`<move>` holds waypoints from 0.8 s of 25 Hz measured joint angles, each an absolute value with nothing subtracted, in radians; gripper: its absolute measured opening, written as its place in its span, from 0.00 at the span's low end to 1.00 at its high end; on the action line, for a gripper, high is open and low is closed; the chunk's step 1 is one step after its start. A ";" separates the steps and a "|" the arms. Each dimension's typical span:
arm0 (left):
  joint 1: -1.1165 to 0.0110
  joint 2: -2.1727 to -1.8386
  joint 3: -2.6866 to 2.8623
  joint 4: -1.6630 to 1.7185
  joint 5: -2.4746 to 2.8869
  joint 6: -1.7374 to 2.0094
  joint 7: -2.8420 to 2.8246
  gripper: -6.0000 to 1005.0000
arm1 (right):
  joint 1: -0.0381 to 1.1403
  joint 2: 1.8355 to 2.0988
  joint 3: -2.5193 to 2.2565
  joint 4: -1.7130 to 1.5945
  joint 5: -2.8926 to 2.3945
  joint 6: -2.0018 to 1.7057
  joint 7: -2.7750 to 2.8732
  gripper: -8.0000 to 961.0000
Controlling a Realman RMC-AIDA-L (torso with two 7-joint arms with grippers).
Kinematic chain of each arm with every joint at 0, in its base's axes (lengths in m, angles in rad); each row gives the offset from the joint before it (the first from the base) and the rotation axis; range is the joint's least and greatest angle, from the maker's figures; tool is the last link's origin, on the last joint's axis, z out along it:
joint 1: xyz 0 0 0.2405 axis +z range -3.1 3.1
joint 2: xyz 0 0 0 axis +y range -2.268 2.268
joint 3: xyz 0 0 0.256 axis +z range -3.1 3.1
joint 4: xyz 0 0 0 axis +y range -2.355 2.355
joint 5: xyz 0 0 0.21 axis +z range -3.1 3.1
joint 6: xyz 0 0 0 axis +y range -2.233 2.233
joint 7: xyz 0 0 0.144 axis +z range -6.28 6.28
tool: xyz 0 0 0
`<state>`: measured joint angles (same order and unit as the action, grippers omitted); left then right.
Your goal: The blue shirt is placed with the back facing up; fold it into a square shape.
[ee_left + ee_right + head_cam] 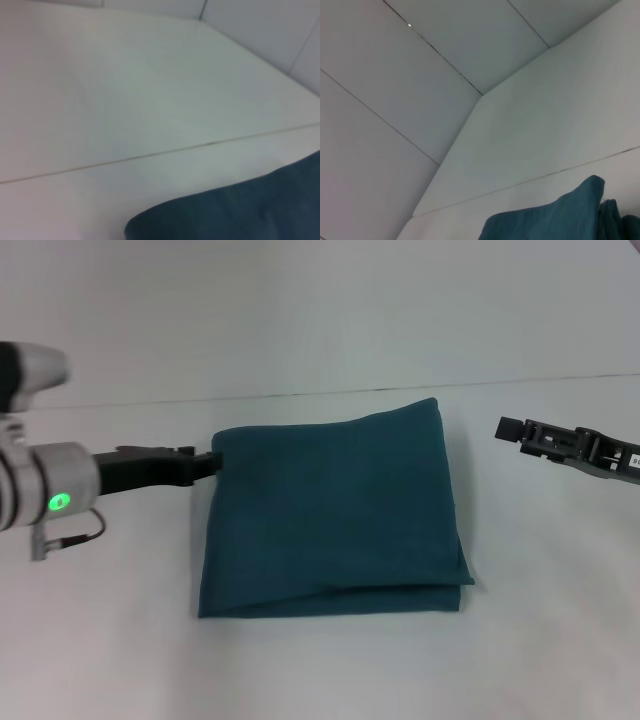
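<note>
Hovering by the folded blue shirt (335,510) at its far-left corner, the left end effector (208,462); grip state unclear. Right end effector (505,428) hovers clear, likewise unclear.

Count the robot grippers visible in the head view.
2. The left gripper hovers by the folded dark teal-blue cotton shirt's far-left corner; the right gripper hovers apart, off its right.

White tabletop (320,670) fills head view, plain, evenly lit. Thin dark seam (300,393) crosses it side to side at far end. Behind table, pale wall panels (395,75) divided by thin dark joints.
</note>
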<state>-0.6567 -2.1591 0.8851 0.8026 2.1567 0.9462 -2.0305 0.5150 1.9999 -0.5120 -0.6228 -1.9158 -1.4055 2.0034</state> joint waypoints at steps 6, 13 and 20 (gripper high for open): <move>-0.515 -2.168 0.767 0.891 1.932 1.259 -1.872 0.49 | 0.474 2.004 -0.481 -0.617 -1.874 -1.487 1.823 0.97; -0.441 -2.165 0.560 0.815 1.833 1.582 -1.693 0.73 | 0.447 2.009 -0.503 -0.612 -1.871 -1.610 1.596 0.97; -0.374 -2.170 0.515 0.765 1.839 1.743 -1.519 0.88 | 0.464 2.055 -0.602 -0.609 -1.879 -1.606 1.422 0.97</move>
